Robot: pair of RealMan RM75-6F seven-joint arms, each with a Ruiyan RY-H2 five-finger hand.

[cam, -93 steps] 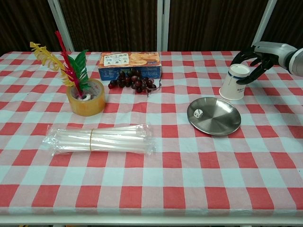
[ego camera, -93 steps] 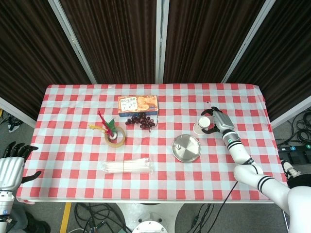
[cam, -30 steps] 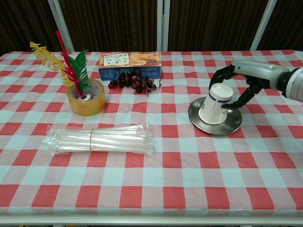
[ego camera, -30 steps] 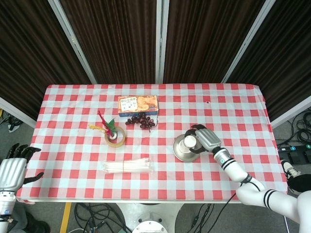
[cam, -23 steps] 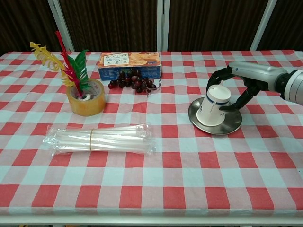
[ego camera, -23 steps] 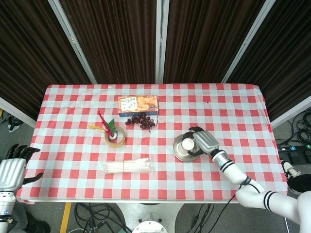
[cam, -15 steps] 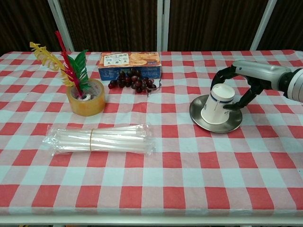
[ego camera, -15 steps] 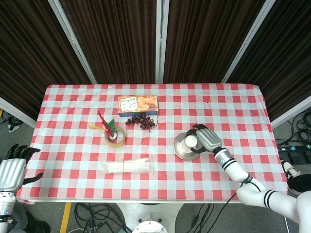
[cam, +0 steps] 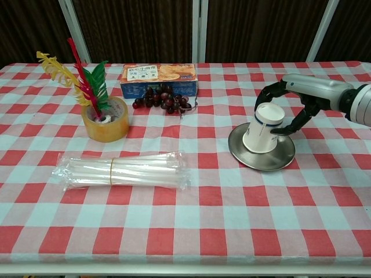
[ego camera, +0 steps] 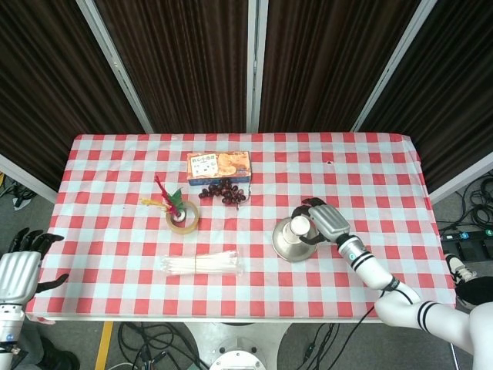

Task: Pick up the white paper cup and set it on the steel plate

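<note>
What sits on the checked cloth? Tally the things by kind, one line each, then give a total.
Paper cup: 1, upside down, tilted on the plate, right hand around it
Steel plate: 1
Snack box: 1
Grape bunch: 1
Tape roll: 1
Feather shuttlecock: 1, standing in the roll
Wrapped straw bundle: 1
Total: 7

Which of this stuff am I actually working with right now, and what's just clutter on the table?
In the job: white paper cup, upside down and tilted on the steel plate, with the right hand around it.

Clutter: cracker box, grapes, tape roll holding feathers, bagged straws. The left hand is idle off the table.
</note>
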